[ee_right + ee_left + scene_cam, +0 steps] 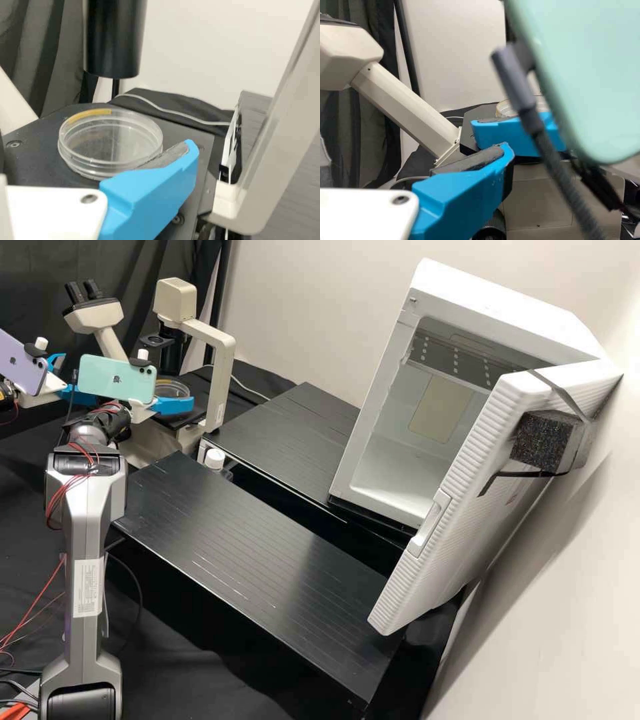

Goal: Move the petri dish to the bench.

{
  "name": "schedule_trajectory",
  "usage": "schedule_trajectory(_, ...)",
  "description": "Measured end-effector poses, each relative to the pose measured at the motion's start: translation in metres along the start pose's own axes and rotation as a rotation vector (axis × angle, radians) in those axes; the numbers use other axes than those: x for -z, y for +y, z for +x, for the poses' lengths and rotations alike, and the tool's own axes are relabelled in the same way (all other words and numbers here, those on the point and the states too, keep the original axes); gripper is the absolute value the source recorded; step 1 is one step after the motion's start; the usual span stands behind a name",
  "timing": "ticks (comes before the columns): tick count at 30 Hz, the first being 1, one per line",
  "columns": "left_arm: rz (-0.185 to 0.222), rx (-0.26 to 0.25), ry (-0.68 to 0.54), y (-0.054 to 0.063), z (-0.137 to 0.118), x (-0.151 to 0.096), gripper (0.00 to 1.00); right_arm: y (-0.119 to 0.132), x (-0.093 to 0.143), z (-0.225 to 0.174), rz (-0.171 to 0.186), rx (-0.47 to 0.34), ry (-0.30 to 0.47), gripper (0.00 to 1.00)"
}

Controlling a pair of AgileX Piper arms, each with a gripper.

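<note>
Claw fingers stand apart on my right arm, the right claw [135,400] wide open at the microscope [215,350], with nothing clamped. One blue finger [150,200] is beside the petri dish [110,145] in its wrist view, overlapping the near rim there; I can't tell whether they touch. The clear, round dish lies flat on the microscope's black stage [35,160], below the dark cylinder [112,40], with a short yellow strip [90,115] along its rim. So it is on the microscope, off the bench [267,560].

Over to the left of that, I have the left claw [55,365], also open and holding nothing, near the microscope. Its wrist view shows me the mint phone [590,75] on the right arm up close. Across the bench, the white cabinet [427,460] has its ribbed door [460,507] open, a black foam block [543,440] strapped to it.
</note>
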Motion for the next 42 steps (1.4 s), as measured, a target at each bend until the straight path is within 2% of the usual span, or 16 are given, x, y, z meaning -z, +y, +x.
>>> schedule_trajectory(6, 0.000, 0.000, 0.000, 0.000, 0.000, 0.000, 1.00, -0.006, -0.005, 0.004, 0.003, 0.007, -0.013, 1.00)
schedule_trajectory(9, 0.000, 0.000, 0.000, 0.000, 0.000, 0.000, 1.00, -0.007, -0.008, 0.006, 0.016, 0.014, -0.022, 1.00)
schedule_trajectory(15, -0.001, 0.000, 0.001, 0.000, 0.000, 0.000, 1.00, -0.004, -0.013, 0.011, 0.099, 0.057, -0.033, 1.00)
schedule_trajectory(21, -0.001, 0.000, 0.001, 0.000, 0.000, 0.000, 1.00, -0.001, -0.018, 0.014, 0.104, 0.074, -0.038, 1.00)
schedule_trajectory(32, -0.001, 0.000, 0.001, 0.000, 0.000, 0.000, 1.00, 0.003, -0.013, 0.015, 0.114, 0.064, -0.029, 1.00)
schedule_trajectory(40, -0.001, 0.000, 0.001, 0.000, 0.000, 0.000, 1.00, -0.001, -0.015, 0.018, 0.099, 0.070, -0.037, 1.00)
schedule_trajectory(41, -0.001, 0.000, 0.001, 0.000, 0.000, 0.000, 1.00, -0.001, -0.015, 0.018, 0.099, 0.072, -0.036, 0.00)
schedule_trajectory(42, -0.001, 0.000, 0.001, 0.000, 0.000, 0.000, 1.00, -0.001, -0.015, 0.018, 0.099, 0.072, -0.036, 0.00)
